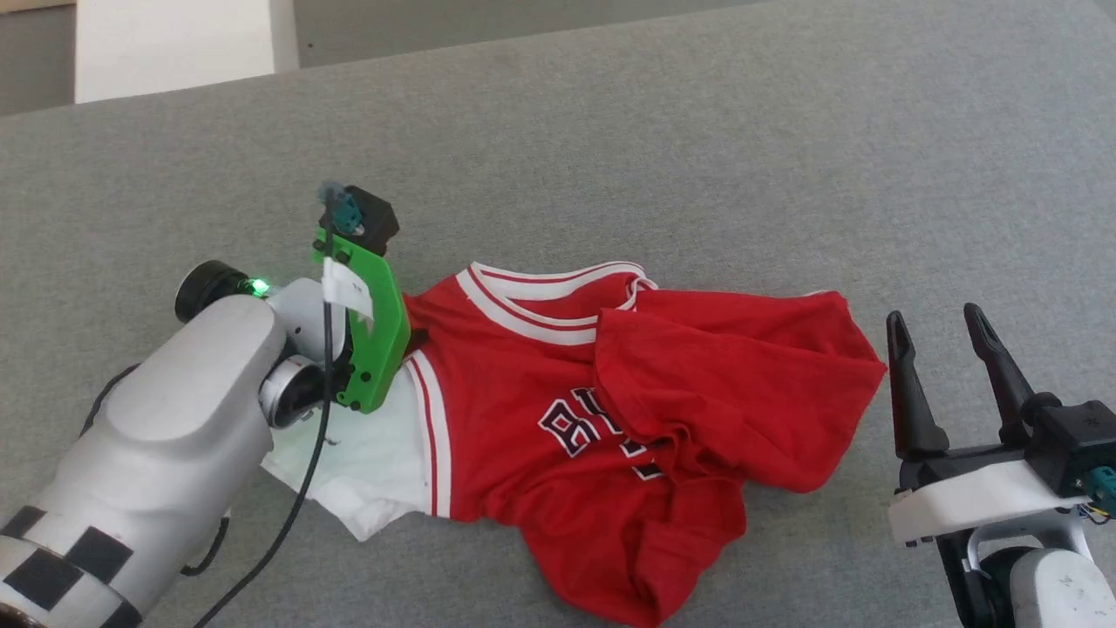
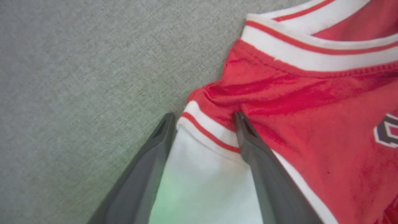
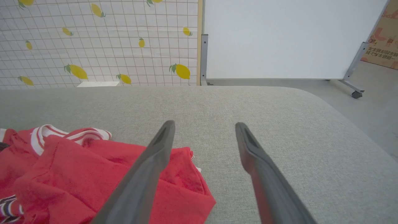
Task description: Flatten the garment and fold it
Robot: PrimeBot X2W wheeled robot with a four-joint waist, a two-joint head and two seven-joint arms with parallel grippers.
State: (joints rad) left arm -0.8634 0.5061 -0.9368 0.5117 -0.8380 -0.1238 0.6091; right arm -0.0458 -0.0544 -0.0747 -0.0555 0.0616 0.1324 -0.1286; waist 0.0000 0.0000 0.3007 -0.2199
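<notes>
Garment (image 1: 558, 410) crumpled on grey padded surface (image 1: 697, 131), red flap folded over its print; lemon-print backdrop and whiteboard beyond the far edge. Left gripper (image 2: 203, 119) angled down at its white sleeve seam, fingers spread astride striped trim, gripping nothing. Right gripper (image 1: 937, 327) just beside its right edge, level, agape, empty.
</notes>
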